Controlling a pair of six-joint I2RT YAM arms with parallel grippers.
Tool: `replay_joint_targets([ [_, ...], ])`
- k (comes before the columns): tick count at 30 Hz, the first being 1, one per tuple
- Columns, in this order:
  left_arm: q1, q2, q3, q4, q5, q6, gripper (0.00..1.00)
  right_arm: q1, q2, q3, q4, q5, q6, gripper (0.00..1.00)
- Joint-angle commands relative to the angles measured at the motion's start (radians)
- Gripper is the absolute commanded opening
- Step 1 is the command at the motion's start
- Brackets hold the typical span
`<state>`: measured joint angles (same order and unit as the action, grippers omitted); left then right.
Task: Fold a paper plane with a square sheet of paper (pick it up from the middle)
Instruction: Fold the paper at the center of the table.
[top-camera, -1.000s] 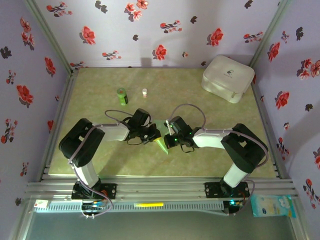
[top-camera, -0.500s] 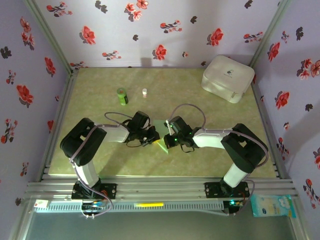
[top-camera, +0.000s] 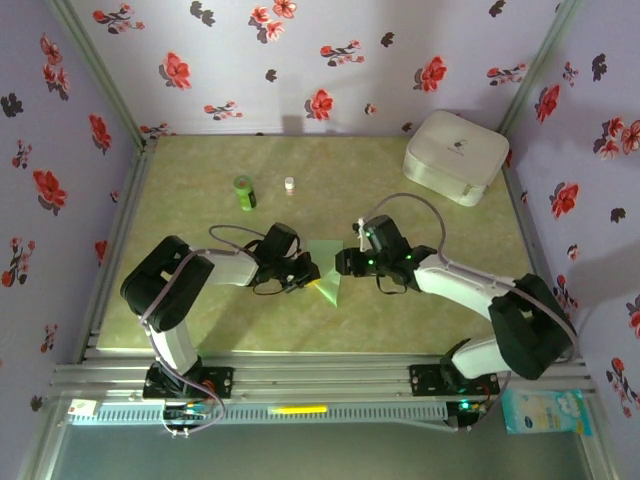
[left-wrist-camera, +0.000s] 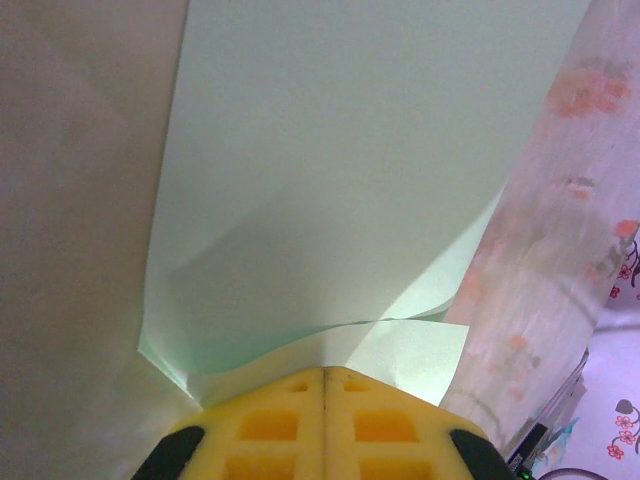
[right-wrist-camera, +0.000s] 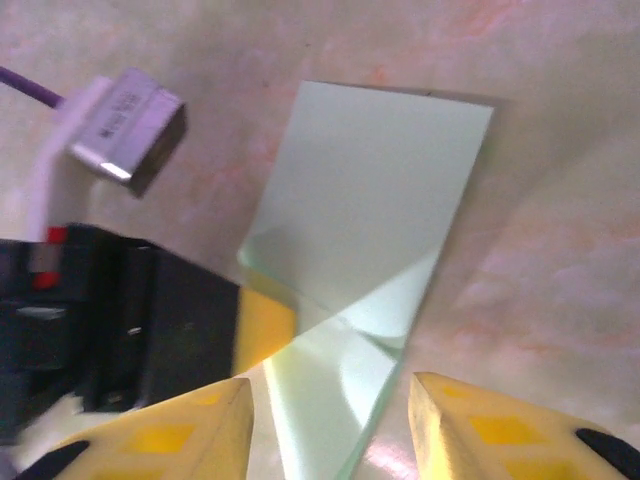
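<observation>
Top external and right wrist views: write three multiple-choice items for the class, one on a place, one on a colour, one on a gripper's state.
1. Where on the table is the white case? A near left corner; B far right corner; C between the arms.
2. What colour is the paper sheet? A red; B white; C pale green.
3. How is the right gripper? A open; B shut on the paper; C shut, empty.
Key: B, it sits by the back right walls; C, the wrist view shows pale green; A, its jaws stand apart.
</observation>
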<state>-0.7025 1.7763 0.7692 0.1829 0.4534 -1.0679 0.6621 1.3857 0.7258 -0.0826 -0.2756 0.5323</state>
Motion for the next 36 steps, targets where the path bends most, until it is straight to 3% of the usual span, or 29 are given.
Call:
replay_joint_targets([
  [1, -0.005, 0.03, -0.026, -0.055, -0.049, 0.009, 0.0, 0.003, -0.001, -0.011, -0.019, -0.194, 0.132, 0.37],
  [5, -0.005, 0.028, -0.028, -0.053, -0.05, 0.008, 0.0, 0.039, 0.068, -0.025, 0.072, -0.298, 0.247, 0.17],
  [10, -0.005, 0.029, -0.029, -0.053, -0.05, 0.009, 0.0, 0.096, 0.155, 0.029, 0.065, -0.283, 0.253, 0.08],
  [24, -0.005, 0.028, -0.025, -0.067, -0.049, 0.017, 0.0, 0.113, 0.283, 0.059, 0.032, -0.259, 0.24, 0.08],
  [36, -0.005, 0.027, -0.021, -0.074, -0.049, 0.02, 0.0, 0.111, 0.302, 0.02, -0.003, -0.209, 0.212, 0.1],
])
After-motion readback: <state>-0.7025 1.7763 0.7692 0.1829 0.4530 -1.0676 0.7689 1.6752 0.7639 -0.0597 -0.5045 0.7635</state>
